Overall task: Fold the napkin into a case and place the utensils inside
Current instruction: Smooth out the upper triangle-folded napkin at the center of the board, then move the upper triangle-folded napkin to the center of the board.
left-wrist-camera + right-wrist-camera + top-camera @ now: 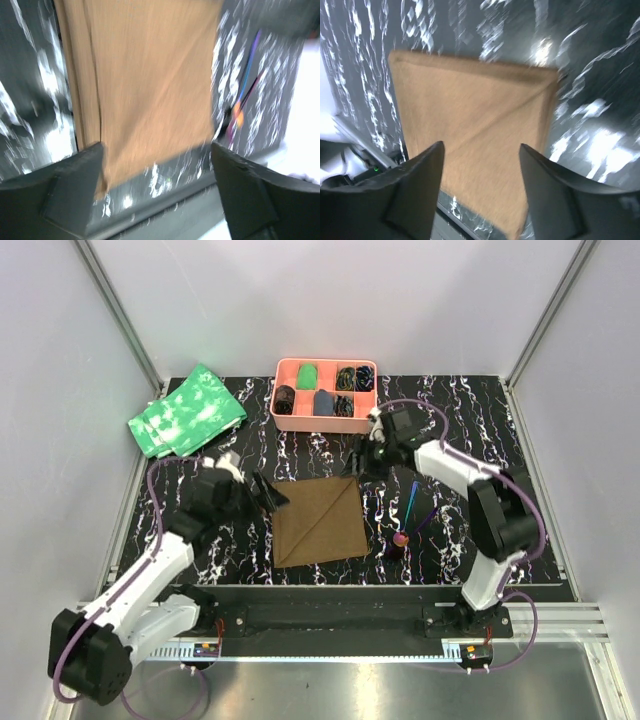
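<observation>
The brown napkin (318, 522) lies flat on the marbled table, roughly square, with a diagonal crease from its near-left corner to its far-right corner. My left gripper (271, 496) hovers at its far-left corner, open and holding nothing; in the left wrist view the napkin (150, 75) shows beyond the open gripper (157, 150). My right gripper (358, 462) hangs just past the far-right corner, open and empty; in its wrist view the gripper (481, 147) frames the napkin (475, 130). The utensils (410, 515) lie right of the napkin, purple and blue stems with a pink-red end, also visible as the blurred utensils (245, 95).
A pink compartment tray (372, 390) with small dark and green items stands at the back centre. Green white-mottled cloths (188, 412) lie at the back left. The table's near edge runs just beyond the napkin's front side.
</observation>
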Available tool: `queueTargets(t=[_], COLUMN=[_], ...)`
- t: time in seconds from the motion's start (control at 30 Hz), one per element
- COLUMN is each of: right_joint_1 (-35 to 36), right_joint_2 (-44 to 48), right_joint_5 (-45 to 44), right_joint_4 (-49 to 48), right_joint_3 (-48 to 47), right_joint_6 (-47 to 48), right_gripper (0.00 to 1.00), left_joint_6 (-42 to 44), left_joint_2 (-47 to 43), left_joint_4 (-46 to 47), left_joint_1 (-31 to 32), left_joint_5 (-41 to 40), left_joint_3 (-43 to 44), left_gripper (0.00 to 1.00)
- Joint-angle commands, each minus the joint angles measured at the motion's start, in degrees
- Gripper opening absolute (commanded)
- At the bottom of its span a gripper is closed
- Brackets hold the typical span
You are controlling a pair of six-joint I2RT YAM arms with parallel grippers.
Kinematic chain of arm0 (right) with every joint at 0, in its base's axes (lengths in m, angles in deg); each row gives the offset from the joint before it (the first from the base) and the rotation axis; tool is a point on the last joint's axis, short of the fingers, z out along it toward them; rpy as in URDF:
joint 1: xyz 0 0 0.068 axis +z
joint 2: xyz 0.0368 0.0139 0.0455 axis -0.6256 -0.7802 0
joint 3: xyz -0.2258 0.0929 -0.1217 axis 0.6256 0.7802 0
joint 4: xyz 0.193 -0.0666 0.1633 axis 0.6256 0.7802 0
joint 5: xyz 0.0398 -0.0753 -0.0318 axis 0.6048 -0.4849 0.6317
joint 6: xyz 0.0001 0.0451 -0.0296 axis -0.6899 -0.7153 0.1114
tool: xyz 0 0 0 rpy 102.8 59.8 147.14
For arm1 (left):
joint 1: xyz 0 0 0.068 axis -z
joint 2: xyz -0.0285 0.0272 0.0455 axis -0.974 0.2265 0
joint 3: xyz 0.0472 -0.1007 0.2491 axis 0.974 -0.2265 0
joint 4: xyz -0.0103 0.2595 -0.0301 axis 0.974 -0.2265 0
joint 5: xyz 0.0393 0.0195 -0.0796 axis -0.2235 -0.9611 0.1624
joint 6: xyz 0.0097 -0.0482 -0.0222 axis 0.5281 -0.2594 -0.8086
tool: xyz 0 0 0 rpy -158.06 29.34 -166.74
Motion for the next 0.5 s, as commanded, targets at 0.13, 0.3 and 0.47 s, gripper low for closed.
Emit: queueTargets(t=[0.13,0.3,0.47], right_joint_1=[19.25,23.66,23.66], right_joint_2=[12.13,9.85,8.71], right_joint_5=[-13.03,-11.01,-12.15], right_joint_4=[4.97,0.75,-2.95], right_joint_3=[4.69,6.88,12.06], right_joint_6=[-4.73,-5.54,-4.75], right_gripper=[0.76,0.56,0.41], left_joint_6=[15.5,16.31,14.46], left_joint_2=[25.35,34.24,39.34], left_joint_4=[-1.21,3.26,7.4], left_joint_1=[-12.03,-13.35,-13.35], left_joint_5=[6.31,7.19,8.5], left_joint_3=[13.74,16.56,18.75], left_gripper=[0.85,0.8,0.75])
